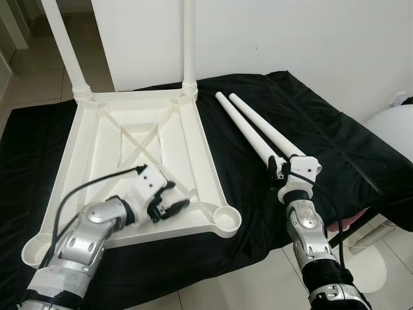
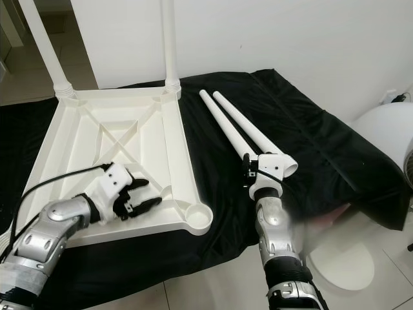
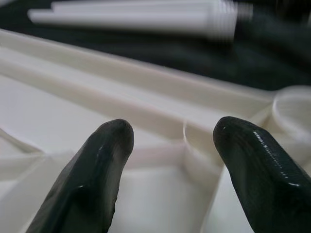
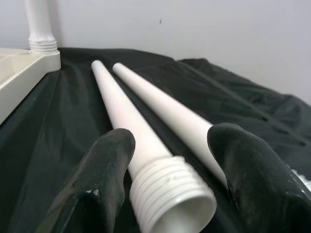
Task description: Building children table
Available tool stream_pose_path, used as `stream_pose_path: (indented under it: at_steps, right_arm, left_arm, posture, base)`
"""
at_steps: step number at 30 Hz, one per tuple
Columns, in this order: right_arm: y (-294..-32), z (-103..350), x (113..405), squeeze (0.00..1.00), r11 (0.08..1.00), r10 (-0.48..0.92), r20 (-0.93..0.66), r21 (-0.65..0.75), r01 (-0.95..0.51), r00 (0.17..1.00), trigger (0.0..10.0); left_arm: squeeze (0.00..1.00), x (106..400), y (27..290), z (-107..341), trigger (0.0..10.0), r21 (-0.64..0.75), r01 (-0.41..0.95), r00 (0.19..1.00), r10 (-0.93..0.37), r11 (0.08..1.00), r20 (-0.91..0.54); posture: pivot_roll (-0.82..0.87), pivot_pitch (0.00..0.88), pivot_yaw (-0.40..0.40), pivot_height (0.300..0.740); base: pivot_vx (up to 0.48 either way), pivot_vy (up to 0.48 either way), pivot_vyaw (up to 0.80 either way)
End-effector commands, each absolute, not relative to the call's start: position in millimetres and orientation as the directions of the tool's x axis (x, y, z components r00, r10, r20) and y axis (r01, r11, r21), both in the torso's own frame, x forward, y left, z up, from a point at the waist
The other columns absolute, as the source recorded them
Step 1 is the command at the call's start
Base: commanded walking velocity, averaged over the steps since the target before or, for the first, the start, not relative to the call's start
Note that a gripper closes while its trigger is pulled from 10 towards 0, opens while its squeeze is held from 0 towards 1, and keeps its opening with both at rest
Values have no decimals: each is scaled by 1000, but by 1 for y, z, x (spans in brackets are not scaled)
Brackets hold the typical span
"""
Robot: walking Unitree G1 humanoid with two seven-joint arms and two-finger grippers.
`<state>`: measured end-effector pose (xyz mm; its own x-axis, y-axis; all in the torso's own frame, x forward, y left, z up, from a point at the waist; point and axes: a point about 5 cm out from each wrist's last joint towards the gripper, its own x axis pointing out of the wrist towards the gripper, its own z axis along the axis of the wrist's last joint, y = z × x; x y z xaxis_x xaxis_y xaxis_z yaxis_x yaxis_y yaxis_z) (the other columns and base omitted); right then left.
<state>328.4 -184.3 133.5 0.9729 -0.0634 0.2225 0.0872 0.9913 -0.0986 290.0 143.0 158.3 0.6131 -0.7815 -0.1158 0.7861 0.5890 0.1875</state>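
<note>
The children's table (image 1: 97, 139) lay upside down so its corner sockets faced up; the right hand (image 4: 167, 182), fingers spread, straddled a loose leg's (image 4: 138, 133) threaded end; the left hand (image 1: 169, 205) hovered, released.

fitted legs (image 1: 61, 45): tops cut off | loose legs (image 3: 136, 19): sharp

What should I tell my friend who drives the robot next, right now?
Left gripper: open, empty, over the upside-down tabletop near its front-right empty socket.
Right gripper: open, fingers either side of the threaded end of one loose leg; not clamped yet.
Second loose leg lies beside it on the black cloth.
Done: two legs stand in the far sockets.
Left: fit both loose legs into the near sockets.
</note>
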Motion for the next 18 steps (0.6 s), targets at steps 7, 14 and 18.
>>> stream_pose_path:
  at_steps: [7,14,18]
  right_arm:
    - [-192,138,326,1000,994,-62,247,-70,82,967,10000]
    - [-218,140,330,0,993,-99,204,-36,109,974,10000]
    - [-226,138,332,0,996,-79,172,-20,84,982,10000]
  left_arm:
    - [0,289,143,171,10000,82,691,721,-693,718,-8]
    - [0,287,124,176,10000,29,695,718,-695,719,30]
    - [0,285,115,174,10000,8,699,715,-699,715,36]
  posture:
    - [-16,64,-1,740]
    - [-18,57,1,740]
    - [-22,56,3,740]
  base:
    - [0,0,0]
    - [0,0,0]
    - [0,0,0]
